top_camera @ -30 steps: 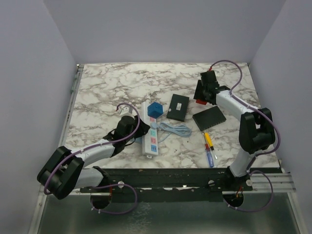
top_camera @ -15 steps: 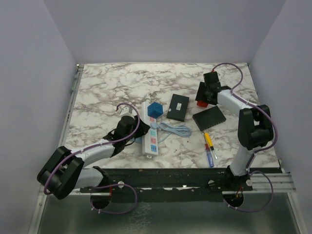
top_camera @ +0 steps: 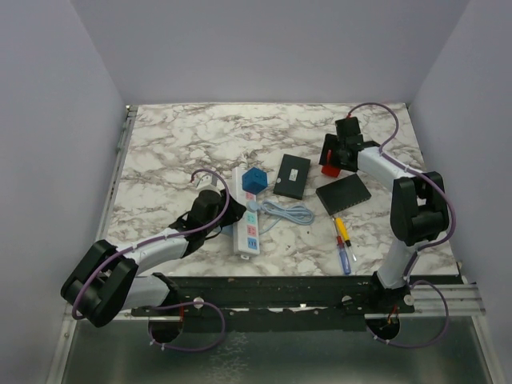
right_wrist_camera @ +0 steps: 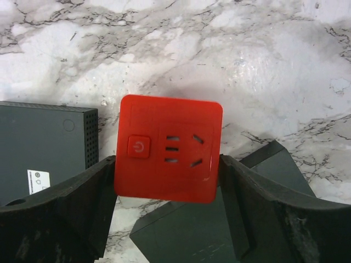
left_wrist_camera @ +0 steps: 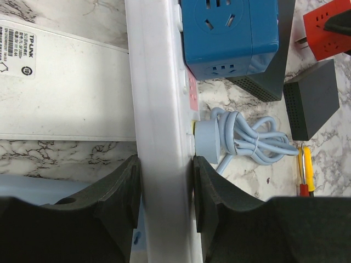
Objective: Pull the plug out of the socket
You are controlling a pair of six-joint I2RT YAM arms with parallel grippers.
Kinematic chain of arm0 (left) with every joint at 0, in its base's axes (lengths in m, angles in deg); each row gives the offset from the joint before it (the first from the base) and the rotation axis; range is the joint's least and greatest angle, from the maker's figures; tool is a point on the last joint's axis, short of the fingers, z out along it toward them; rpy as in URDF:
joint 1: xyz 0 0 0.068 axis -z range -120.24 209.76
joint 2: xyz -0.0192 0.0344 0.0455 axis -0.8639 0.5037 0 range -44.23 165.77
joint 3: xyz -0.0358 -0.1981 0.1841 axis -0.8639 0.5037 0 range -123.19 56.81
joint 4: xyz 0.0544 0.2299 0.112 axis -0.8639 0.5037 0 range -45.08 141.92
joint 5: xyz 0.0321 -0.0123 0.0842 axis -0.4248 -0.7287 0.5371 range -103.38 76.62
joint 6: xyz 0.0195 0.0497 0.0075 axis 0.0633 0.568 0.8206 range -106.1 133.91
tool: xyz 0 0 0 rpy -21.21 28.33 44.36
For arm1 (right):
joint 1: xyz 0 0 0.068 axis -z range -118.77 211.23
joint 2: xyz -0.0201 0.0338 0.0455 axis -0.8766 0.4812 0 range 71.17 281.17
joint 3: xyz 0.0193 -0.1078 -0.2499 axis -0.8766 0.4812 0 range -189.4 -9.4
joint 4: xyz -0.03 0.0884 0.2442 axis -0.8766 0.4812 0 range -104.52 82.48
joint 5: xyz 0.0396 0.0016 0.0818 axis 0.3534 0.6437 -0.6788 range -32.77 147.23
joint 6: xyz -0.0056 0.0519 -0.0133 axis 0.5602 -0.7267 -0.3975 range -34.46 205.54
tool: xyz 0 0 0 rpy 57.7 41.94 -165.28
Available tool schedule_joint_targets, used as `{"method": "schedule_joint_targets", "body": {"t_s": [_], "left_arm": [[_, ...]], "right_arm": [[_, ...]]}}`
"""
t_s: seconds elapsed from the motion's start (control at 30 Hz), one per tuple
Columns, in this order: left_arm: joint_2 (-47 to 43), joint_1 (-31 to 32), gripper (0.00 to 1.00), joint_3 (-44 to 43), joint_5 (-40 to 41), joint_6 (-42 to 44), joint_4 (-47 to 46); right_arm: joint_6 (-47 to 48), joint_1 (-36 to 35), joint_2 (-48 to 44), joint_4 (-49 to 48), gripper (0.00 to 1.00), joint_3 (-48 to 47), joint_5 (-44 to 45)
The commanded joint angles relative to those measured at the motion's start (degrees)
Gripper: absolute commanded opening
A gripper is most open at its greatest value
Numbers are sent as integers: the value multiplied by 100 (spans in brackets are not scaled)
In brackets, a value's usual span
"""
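We found the left gripper (left_wrist_camera: 164, 164) pinching the socket (left_wrist_camera: 156, 82) across its width, about midway along its length, left of the table's middle. A blue cube (left_wrist_camera: 230, 33) sat on the socket's far end, with a light-blue cable (left_wrist_camera: 247, 137) just beside it. Toward the far right corner, well apart from the socket, the right gripper (right_wrist_camera: 167, 164) flanked a red plug (right_wrist_camera: 167, 148). We could not tell whether it gripped. We judged the pull done, with only setting down left. The socket looked long, white and slim, with pastel panels.
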Motion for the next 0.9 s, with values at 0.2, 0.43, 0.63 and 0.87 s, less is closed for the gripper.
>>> {"method": "schedule_joint_targets", "body": {"t_s": [0.2, 0.43, 0.63, 0.87], "left_arm": [[-77, -41, 0, 73, -27, 75, 65], [-35, -42, 0, 64, -70, 68, 55], [-105, -54, 0, 64, -133, 57, 49], [-227, -72, 0, 161, -266, 2, -16]], "right_arm": [[172, 34, -80, -185, 93, 12, -199], [243, 36, -414, -71, 100, -20, -104], [241, 42, -1097, -12, 100, 122, -289], [189, 36, -2105, -27, 100, 570, -1001]]}}
